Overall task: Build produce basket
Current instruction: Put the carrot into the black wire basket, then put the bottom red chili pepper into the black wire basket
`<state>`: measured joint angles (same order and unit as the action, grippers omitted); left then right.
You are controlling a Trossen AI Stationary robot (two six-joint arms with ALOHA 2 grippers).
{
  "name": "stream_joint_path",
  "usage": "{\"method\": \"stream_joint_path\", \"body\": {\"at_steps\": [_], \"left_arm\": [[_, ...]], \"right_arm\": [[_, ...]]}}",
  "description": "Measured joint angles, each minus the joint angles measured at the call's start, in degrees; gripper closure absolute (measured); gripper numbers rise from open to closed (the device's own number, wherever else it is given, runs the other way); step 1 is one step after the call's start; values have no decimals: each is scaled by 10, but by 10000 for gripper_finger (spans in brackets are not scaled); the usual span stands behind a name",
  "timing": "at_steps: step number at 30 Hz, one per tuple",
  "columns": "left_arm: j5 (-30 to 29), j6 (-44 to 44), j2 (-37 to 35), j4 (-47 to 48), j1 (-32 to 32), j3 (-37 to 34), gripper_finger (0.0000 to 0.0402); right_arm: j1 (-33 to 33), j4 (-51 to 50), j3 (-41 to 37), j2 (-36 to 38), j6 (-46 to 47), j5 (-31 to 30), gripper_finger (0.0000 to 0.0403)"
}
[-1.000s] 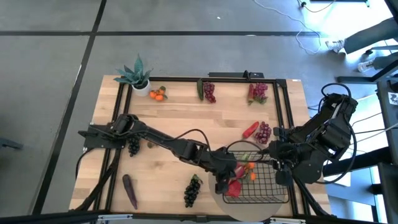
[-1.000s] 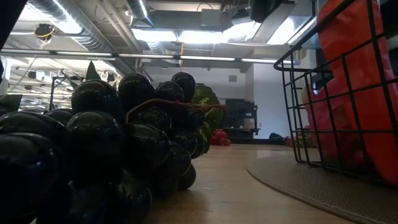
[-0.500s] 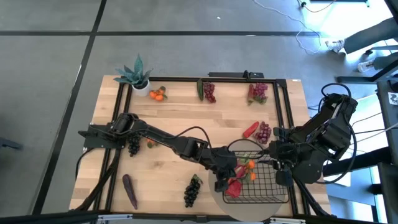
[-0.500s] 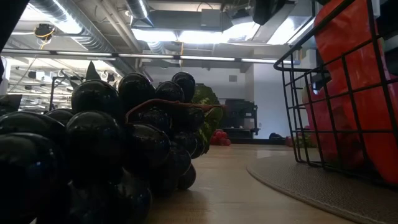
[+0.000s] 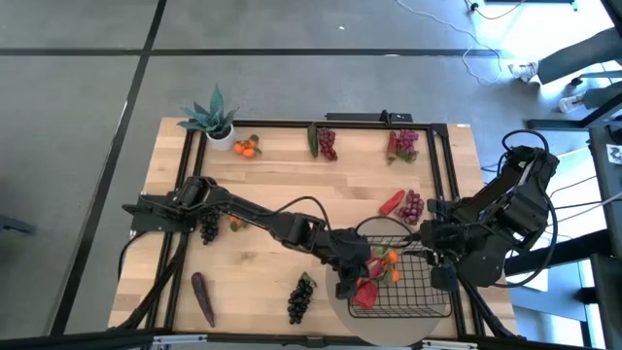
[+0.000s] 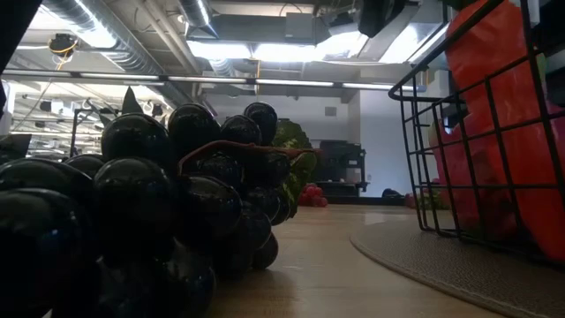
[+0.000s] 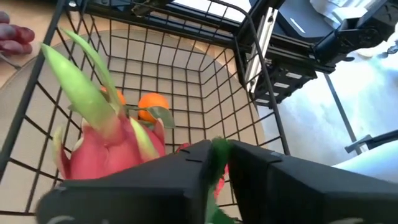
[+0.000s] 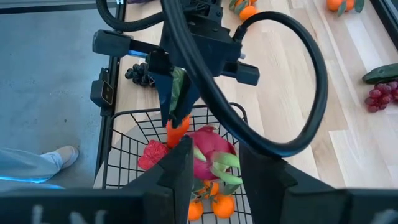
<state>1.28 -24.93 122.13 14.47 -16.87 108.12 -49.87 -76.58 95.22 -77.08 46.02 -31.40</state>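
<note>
High view: against the pictures from the second before, we see only the left arm slightly shifted. The left gripper [image 5: 355, 282] still hangs over the near-left corner of the basket [image 5: 413, 292], where a dragon fruit [image 5: 367, 292] and tangerines [image 5: 391, 259] already lie, and the right gripper [image 5: 434, 258] waits at the basket's right rim. Outside the basket on its left lie a bunch of dark grapes [image 5: 301, 297] and, farther off, an eggplant [image 5: 203, 297]. Low view: those dark grapes fill the foreground, and the basket stands on its round mat [image 6: 441, 265] with red-pink fruit behind the mesh, again unchanged. Left wrist view: the left fingers [image 7: 174, 180] are pressed nearly together on a green stem [image 7: 219, 155], above the dragon fruit and a tangerine [image 7: 152, 102] on the basket floor. Right wrist view: that stem belongs to a carrot [image 8: 178, 129], which dangles from the left gripper just above the basket's fruit; the right fingers [image 8: 180, 168] stand spread, with nothing that we can see held. We judge the carrot is poised for its drop, with several pieces left on the table to gather.
</note>
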Motion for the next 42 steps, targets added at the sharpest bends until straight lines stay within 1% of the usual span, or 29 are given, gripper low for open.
{"method": "stream_joint_path", "body": {"at_steps": [4,7,10,20,24,26,28,30,32,34,36,38,40,42], "left_arm": [[-2,0,0,2,1,0,323],[-2,0,0,5,4,0,310],[-2,4,-4,8,11,0,309],[3,79,-48,24,32,0,309],[-14,107,-70,48,37,0,309],[-29,109,-87,81,39,0,309],[-44,102,-97,92,42,1,309],[-62,101,-119,146,42,-1,309],[-81,88,-133,155,41,0,309],[-102,63,-153,203,41,0,309],[-113,38,-168,214,41,0,308],[-124,8,-185,266,37,0,308],[-142,-25,-198,283,35,0,308],[-166,-54,-206,327,30,0,308]], "right_arm": [[0,0,0,0,0,0,283],[0,0,0,0,0,0,283],[0,0,0,0,0,0,283],[0,0,0,0,0,0,283],[0,-8,0,0,0,0,283],[0,-18,0,0,3,-3,283],[0,-29,0,0,4,-6,283],[0,-41,0,0,5,-6,283],[0,-54,0,0,8,-6,283],[0,-64,0,3,9,-5,283],[0,-67,0,9,9,-4,283],[0,-69,0,18,5,-2,283],[0,-77,0,26,6,0,283],[0,-88,0,40,17,0,283]]}}
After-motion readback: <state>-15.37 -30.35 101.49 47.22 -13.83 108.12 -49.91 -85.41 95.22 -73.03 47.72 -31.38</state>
